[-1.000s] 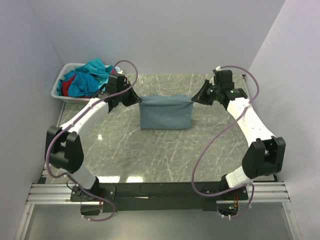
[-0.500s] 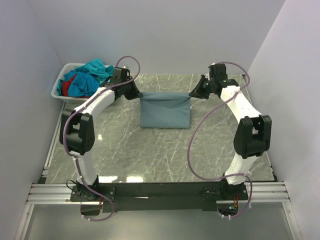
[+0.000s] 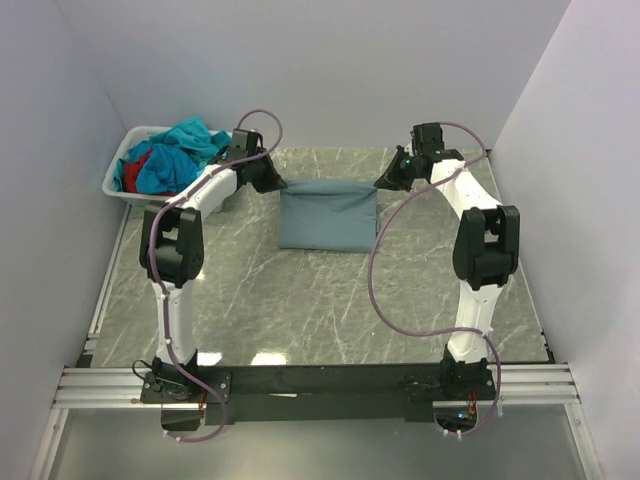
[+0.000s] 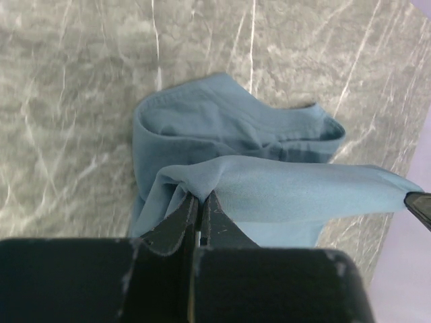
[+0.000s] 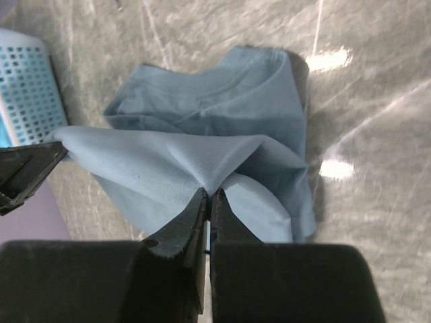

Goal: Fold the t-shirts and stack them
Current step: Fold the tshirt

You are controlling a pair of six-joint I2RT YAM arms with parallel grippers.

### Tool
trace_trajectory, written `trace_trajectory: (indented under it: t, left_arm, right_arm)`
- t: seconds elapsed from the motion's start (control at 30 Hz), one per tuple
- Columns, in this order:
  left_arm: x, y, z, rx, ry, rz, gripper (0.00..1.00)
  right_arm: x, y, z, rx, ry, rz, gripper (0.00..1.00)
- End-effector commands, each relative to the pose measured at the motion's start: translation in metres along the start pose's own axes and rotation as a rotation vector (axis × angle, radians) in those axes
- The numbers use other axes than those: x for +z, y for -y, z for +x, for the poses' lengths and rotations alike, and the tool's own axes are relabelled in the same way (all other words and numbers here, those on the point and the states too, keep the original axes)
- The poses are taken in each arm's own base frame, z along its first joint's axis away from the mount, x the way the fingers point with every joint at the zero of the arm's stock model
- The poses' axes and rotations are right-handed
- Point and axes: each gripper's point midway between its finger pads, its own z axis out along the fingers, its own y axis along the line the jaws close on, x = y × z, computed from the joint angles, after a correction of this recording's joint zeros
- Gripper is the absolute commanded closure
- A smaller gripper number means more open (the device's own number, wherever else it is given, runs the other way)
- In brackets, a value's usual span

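Beneath everything, table (image 3: 300,300): grey marbled top that carries the cloth and the basket, with both arms reaching out over it from the near edge.
grey-blue t-shirt (image 3: 328,215): lies as a folded rectangle at the far middle of the table, between the two grippers. Its upper layer is lifted at the two far corners and drawn taut from one gripper to the other. The neckline part rests flat on the marble below that layer.
basket (image 3: 118,170): white plastic with perforated walls, at the far left corner of the table, just beside the left arm.
other t-shirts (image 3: 175,155): teal, blue and red, heaped loosely in the basket and rising above its rim.
left gripper (image 4: 200,198): at the shirt's far left corner, fingers pressed together with a fold of the grey-blue cloth pinched between them.
right gripper (image 5: 209,194): at the far right corner, fingers likewise closed tight on a peak of the same cloth.
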Motion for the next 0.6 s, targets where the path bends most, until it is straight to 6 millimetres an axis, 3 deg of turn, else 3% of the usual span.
trace_trajectory:
  t: [0.0,0.13,0.3,0.37,0.4,0.43,0.47,0.5,0.53,0.57]
  left_arm:
    - [0.005,0.003,-0.028,0.021,0.048,0.024,0.99]
    - [0.026,-0.006,-0.026,0.012,0.016,0.025,0.99]
    - [0.039,-0.004,-0.030,0.006,0.015,0.053,0.86]
    - [0.041,-0.002,-0.034,0.008,0.021,0.063,0.70]
    - [0.041,0.001,-0.034,0.013,0.016,0.076,0.63]
    - [0.039,0.004,-0.036,0.015,0.021,0.082,0.55]
    - [0.037,0.007,-0.038,0.017,0.025,0.088,0.36]
    - [0.031,0.013,-0.043,0.026,0.039,0.101,0.27]
    - [0.027,0.016,-0.045,0.028,0.049,0.110,0.10]
    - [0.026,0.013,-0.041,0.021,0.046,0.103,0.03]
  right_arm:
    - [0.002,-0.004,-0.030,-0.010,0.064,-0.016,1.00]
    - [0.022,0.006,-0.034,0.003,0.055,-0.008,1.00]
    - [0.040,0.012,-0.045,0.015,0.060,-0.007,0.98]
    - [0.048,0.018,-0.046,0.025,0.053,0.000,0.85]
    - [0.046,0.013,-0.054,0.020,0.066,-0.012,0.58]
    - [0.049,0.015,-0.054,0.021,0.061,-0.009,0.43]
    - [0.047,0.013,-0.056,0.020,0.061,-0.007,0.27]
    - [0.044,0.009,-0.059,0.015,0.067,-0.016,0.24]
    - [0.038,0.004,-0.059,0.008,0.071,-0.024,0.23]
    - [0.034,0.000,-0.061,-0.003,0.088,-0.037,0.22]
